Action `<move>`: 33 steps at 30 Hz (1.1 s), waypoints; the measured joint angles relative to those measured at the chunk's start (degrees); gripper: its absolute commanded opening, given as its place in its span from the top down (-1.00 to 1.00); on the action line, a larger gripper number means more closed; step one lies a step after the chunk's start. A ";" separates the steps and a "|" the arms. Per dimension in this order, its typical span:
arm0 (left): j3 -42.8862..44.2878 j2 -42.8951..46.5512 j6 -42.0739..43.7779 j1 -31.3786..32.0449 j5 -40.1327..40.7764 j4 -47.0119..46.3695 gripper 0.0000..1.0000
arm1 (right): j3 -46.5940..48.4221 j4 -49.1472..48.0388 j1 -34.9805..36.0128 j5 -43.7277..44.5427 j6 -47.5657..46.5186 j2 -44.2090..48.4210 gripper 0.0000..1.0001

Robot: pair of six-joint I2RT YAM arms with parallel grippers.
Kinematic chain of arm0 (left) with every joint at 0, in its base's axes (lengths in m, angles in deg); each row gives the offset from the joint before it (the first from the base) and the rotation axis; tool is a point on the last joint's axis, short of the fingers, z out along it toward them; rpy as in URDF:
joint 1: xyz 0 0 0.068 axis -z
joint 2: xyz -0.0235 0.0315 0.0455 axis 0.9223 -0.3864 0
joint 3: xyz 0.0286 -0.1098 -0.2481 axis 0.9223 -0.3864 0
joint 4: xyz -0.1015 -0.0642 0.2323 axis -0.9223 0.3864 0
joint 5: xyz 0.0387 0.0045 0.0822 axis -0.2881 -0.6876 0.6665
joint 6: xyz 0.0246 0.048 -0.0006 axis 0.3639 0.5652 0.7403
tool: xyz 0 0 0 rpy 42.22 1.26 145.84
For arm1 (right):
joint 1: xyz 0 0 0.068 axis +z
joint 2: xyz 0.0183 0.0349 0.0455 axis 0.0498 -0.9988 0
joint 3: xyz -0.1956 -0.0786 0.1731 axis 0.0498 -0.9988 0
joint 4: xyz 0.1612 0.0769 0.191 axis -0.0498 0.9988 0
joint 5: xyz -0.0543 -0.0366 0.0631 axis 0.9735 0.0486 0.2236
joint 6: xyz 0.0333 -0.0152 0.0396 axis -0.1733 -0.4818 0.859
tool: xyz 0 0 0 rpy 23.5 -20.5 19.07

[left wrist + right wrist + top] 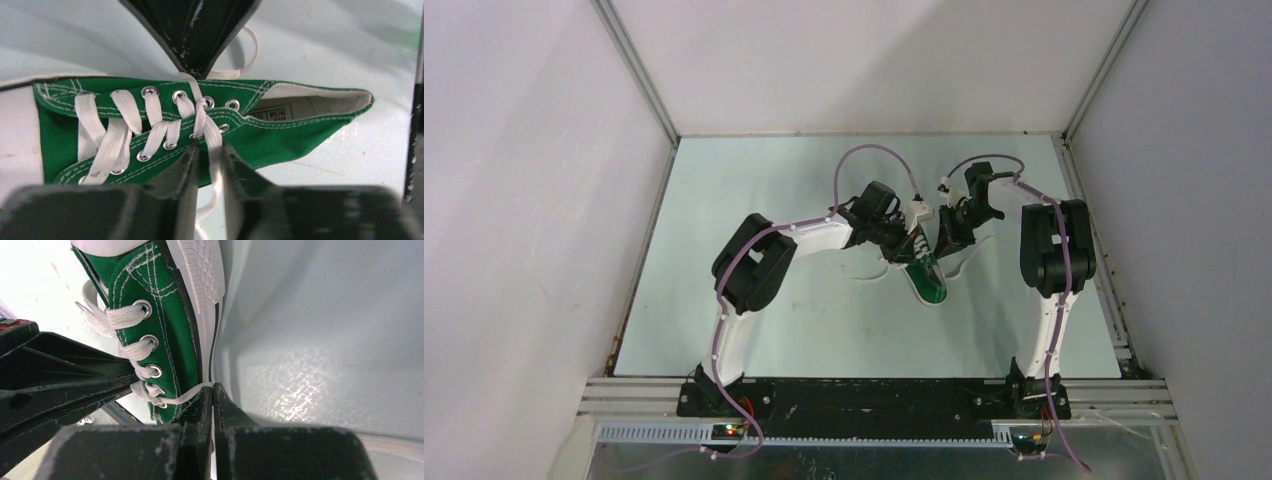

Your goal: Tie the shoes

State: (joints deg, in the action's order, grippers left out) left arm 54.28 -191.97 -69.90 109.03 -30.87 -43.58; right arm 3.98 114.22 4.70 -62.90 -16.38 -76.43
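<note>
- Sneaker (924, 278), green canvas with a white toe cap (17, 135) and a ribbed white sole (202, 270), lies on the table (754, 200) directly between the tips of the two grippers.
- Writing: a small printed label (272, 111) sits inside the shoe's mouth, just ahead and to the right of the left gripper (210, 155). Its characters are too small and blurred to read.
- The shoe's mouth shows white lining around that label.
- White laces (125, 125) zigzag through metal eyelets (149, 91) and cross in a single twist at the top pair, straight ahead of the left gripper's tips.
- The left gripper's fingers stand almost together, pinching one strand of the laces that runs from the twist down between them.
- The right gripper (212, 390) sits across the shoe from the left one, beside the sole edge. Its fingers are pressed tight together on another strand, which stretches taut from the upper eyelets over the canvas side to its tips.
- A slack loop of lace (250, 45) lies on the table beyond the right gripper, as seen from the left wrist.
</note>
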 measured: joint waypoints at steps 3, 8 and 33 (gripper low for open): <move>0.09 0.00 -0.09 -0.04 0.00 0.61 1.00 | 0.02 0.00 0.00 0.04 0.02 0.00 1.00; 1.55 0.55 4.81 -0.92 -0.66 7.04 1.00 | 0.02 0.07 -0.20 1.25 1.05 0.00 1.00; -2.93 10.05 8.55 -8.39 -2.62 20.33 0.00 | 4.92 6.21 -0.52 -1.46 -11.23 4.66 0.16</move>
State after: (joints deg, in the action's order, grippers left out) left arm 51.35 -181.91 -61.35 100.63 -33.50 -23.25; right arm 8.90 120.43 4.17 -64.36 -27.62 -71.77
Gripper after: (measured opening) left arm 0.428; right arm 0.363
